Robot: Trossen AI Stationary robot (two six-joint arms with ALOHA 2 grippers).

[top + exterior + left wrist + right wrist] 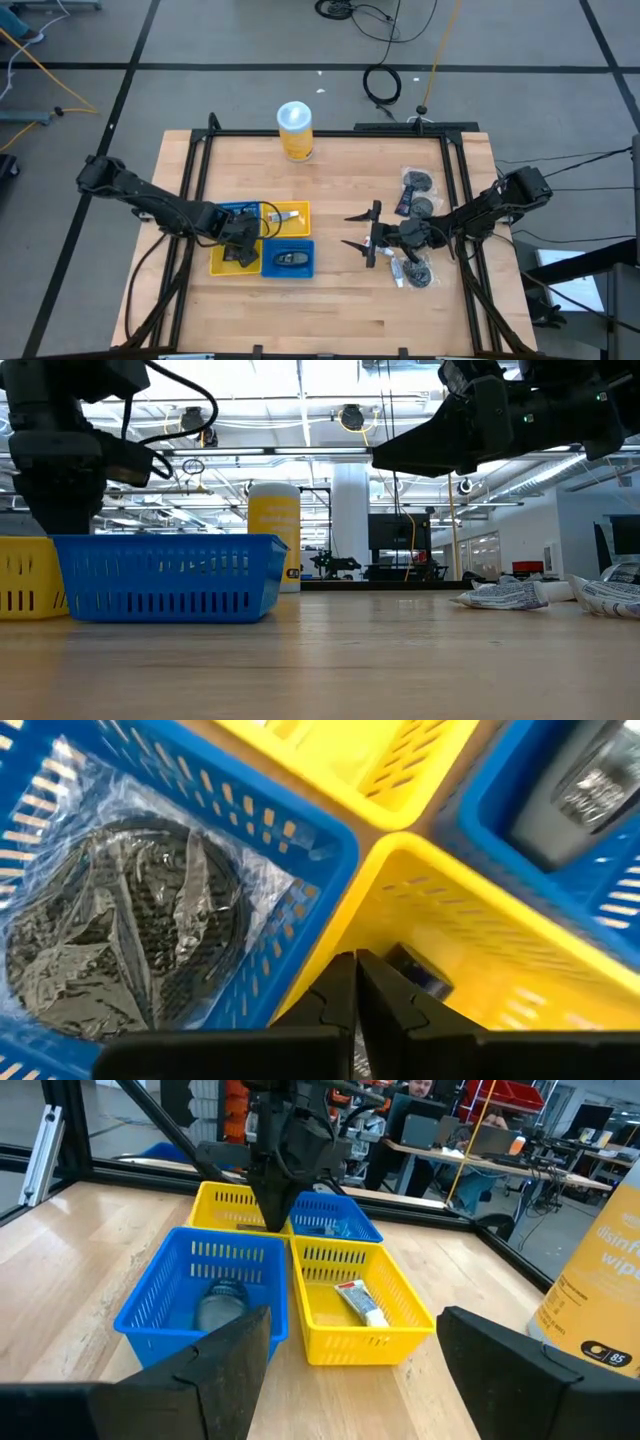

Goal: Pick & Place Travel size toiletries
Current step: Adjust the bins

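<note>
Trays sit in a two-by-two block at about eight o'clock on the table (pixel 330 300), and my left claw (pixel 240 247) hangs over the yellow tray (pixel 222 262) at their lower left, its fingers pressed together on nothing. From my left wrist I see a small dark item (pixel 420 970) lying in that yellow tray, a wrapped round piece (pixel 110 920) in the blue tray (pixel 300 830) beside it, and another dark piece (pixel 290 259) in the other blue one. So I judge the drop just done.

My right claw (pixel 365 232) hovers near three o'clock, fingers spread wide and empty, pointed toward the trays. The remaining toiletries (pixel 417 195) lie behind it, toward four o'clock.

Next, I think, my right claw must turn back to that pile, come down over one wrapped piece and close gently; the shiny wrappers look slippery.
</note>
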